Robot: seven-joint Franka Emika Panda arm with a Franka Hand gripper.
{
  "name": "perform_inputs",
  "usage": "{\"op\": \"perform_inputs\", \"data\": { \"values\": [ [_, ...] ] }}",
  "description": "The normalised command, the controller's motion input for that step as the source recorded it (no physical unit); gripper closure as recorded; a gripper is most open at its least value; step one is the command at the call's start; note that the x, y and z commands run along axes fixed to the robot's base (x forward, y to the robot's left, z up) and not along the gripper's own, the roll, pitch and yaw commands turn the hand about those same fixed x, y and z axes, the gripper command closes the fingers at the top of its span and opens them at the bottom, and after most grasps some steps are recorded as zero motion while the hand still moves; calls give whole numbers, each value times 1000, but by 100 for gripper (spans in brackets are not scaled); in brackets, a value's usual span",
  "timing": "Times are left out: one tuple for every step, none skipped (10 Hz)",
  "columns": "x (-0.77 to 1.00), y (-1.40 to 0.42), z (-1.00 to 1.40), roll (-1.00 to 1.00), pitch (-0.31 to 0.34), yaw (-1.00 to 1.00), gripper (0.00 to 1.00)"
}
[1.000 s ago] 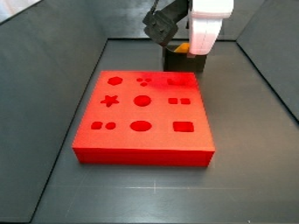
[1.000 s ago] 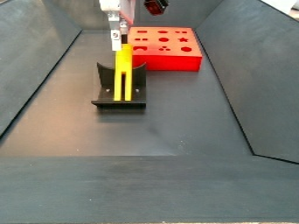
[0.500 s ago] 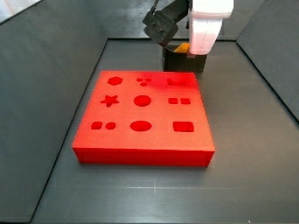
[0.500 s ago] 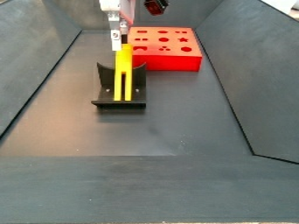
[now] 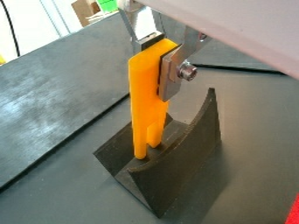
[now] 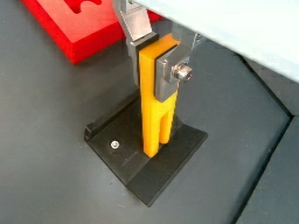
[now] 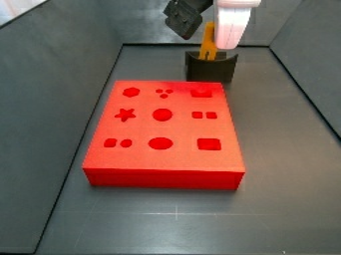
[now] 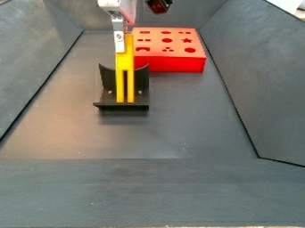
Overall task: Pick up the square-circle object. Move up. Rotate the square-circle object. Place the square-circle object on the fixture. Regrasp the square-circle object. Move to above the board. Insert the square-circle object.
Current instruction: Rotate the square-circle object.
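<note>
Above the dark notched fixture (image 8: 121, 92), near the floor's far edge, the gripper (image 6: 160, 63) clamps its silver plates on the upright, smooth yellow-orange bar (image 5: 147, 105).

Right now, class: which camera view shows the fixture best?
A wrist view shows the fixture best: base plate, upright bracket and the square-circle object standing on it, the gripper shut on the bar's top. The second wrist view crops the base; the side views show it small.
</note>
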Motion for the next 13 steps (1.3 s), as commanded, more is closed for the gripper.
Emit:
{"op": "perform_inputs", "data": {
  "values": [
    [-1000, 195, 759, 0, 0, 0, 100],
    [-1000, 192, 757, -6, -6, -3, 100],
    [-1000, 176, 742, -23, -12, -16, 100],
    [-1000, 157, 720, -42, -9, -25, 100],
    [-1000, 149, 698, -55, 0, -32, 100],
    [-1000, 137, 666, -74, 15, -38, 100],
    [-1000, 127, 640, -86, 28, -38, 100],
    [-1000, 118, 611, -97, 44, -37, 100],
    [-1000, 106, 569, -106, 66, -31, 100],
    [-1000, 98, 537, -106, 80, -27, 100],
    [-818, 67, 396, -99, 91, -18, 100],
    [-690, 49, 305, -97, 89, -13, 100],
    [-368, 24, 109, -85, 77, -1, 100]
  ]
}}
